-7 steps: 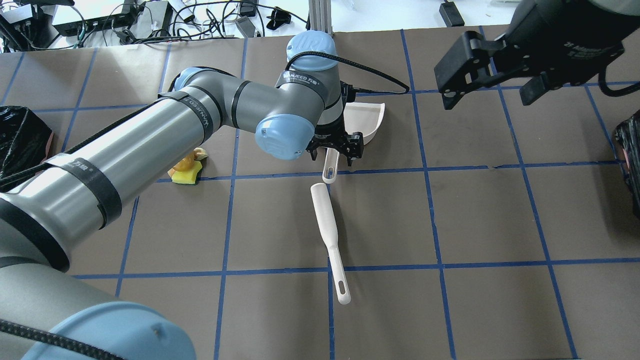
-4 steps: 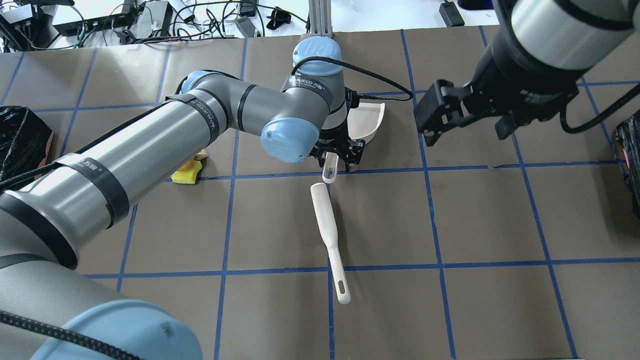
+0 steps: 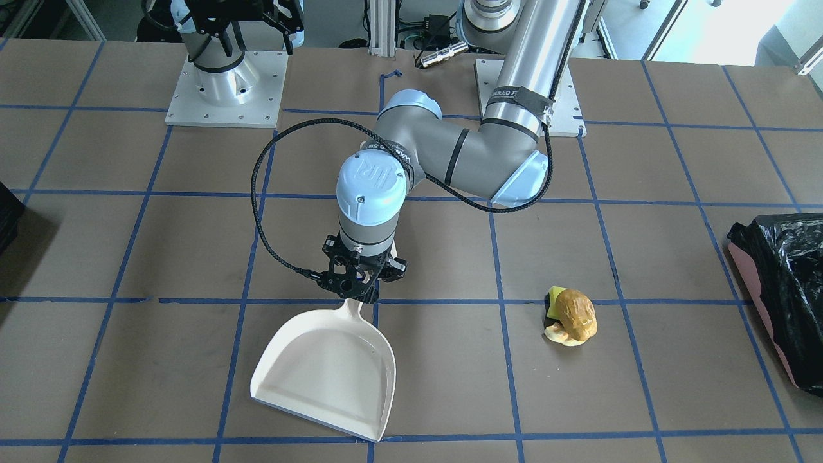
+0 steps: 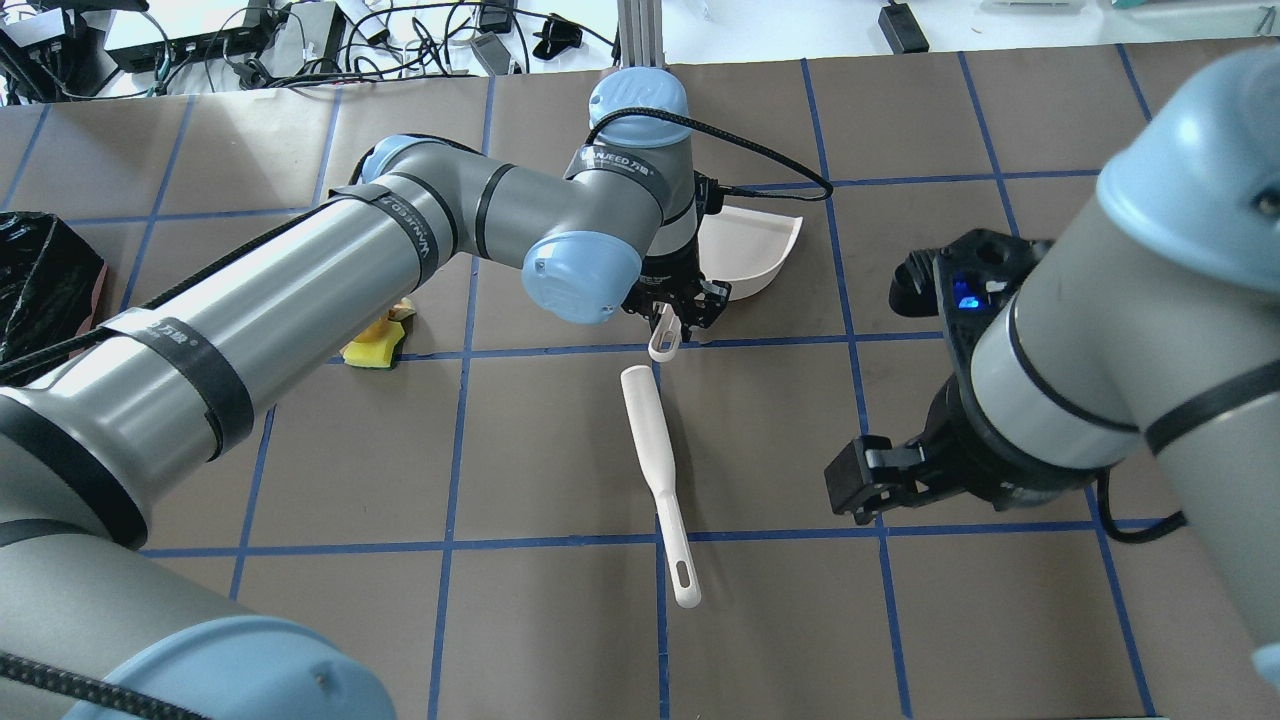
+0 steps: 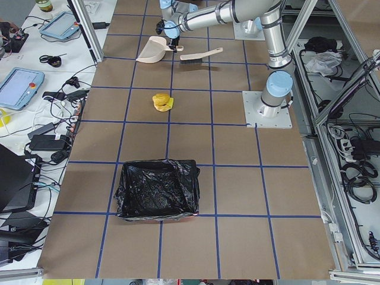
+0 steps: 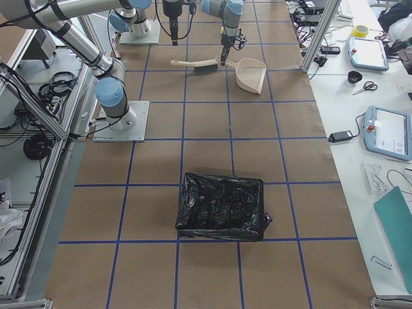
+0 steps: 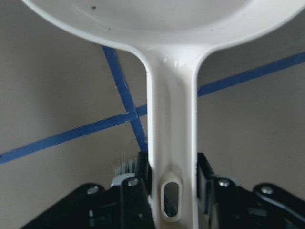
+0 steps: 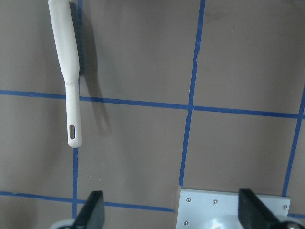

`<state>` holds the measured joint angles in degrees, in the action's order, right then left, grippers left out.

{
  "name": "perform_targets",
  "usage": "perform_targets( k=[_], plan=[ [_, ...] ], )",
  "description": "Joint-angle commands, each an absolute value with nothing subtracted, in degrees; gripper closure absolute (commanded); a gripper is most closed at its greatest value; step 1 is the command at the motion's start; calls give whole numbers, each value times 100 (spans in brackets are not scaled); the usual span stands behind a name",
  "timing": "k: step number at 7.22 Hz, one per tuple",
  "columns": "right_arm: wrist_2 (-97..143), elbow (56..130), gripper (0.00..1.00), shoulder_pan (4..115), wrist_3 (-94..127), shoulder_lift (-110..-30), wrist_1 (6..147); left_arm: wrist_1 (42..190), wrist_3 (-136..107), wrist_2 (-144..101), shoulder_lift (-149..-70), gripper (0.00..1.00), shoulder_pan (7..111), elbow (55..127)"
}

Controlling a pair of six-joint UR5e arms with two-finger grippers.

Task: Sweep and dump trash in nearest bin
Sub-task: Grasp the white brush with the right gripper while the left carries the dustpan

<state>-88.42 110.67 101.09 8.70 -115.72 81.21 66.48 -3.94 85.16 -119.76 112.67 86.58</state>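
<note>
Reaching out from its base with the elbow bent, the left arm turns its wrist straight down over the middle of the bench (image 3: pixel 643 399), and the left fingers (image 7: pixel 136 191) are clenched on the handle of the cream-white dustpan (image 3: pixel 328 373), close to the hanging slot at its end. The pan's open mouth faces away from the robot (whether it rests flat or is raised a little, I cannot tell). The right arm hangs over the bench on the robot's right, its right fingers (image 8: pixel 93 210) spread wide with nothing between them, apart from the white brush (image 4: pixel 655 460). That brush lies flat, its head near the dustpan's handle end and its own slotted handle towards the robot. The trash (image 3: pixel 572 315) sits in one tight cluster on a blue tape line: a golden-brown lumpy piece leaning on a pale curved piece, with a yellow-green wedge touching behind. It lies well apart from the dustpan, on the robot's left, between the pan and the bin (image 3: pixel 752 289), whose pink side shows under a crinkled glossy black bag.
</note>
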Motion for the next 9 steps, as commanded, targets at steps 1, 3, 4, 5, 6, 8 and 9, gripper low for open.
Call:
perform_targets(
  k=[1, 3, 4, 5, 6, 8, 9],
  plan=[
    [-8850, 11626, 0, 10920, 2104, -11542, 8408, 6827, 120, 8910, -11743, 100, 10901, 8422],
    [-8851, 11654, 0, 11721, 3108, -10762, 9389, 7381, 1067, 9279, -11436, 100, 10121, 8105],
    [-8851, 11637, 0, 12003, 3251, -10149, 10048, 7592, 1655, 9299, -11278, 100, 9603, 8069],
    [-8851, 11619, 0, 12189, 3295, -9621, 10690, 7655, 2270, 9325, -11146, 100, 9163, 8068],
    [-8877, 11619, 0, 12208, 3174, -9128, 11088, 7734, 2842, 9508, -11014, 100, 8749, 8068],
    [-8921, 11689, 0, 12225, 2239, -8693, 11759, 7761, 4212, 9606, -10829, 100, 7906, 8094],
    [-8903, 11872, 0, 12226, 2015, -8701, 11760, 7752, 5045, 9598, -10785, 100, 7492, 8182]
  ],
)
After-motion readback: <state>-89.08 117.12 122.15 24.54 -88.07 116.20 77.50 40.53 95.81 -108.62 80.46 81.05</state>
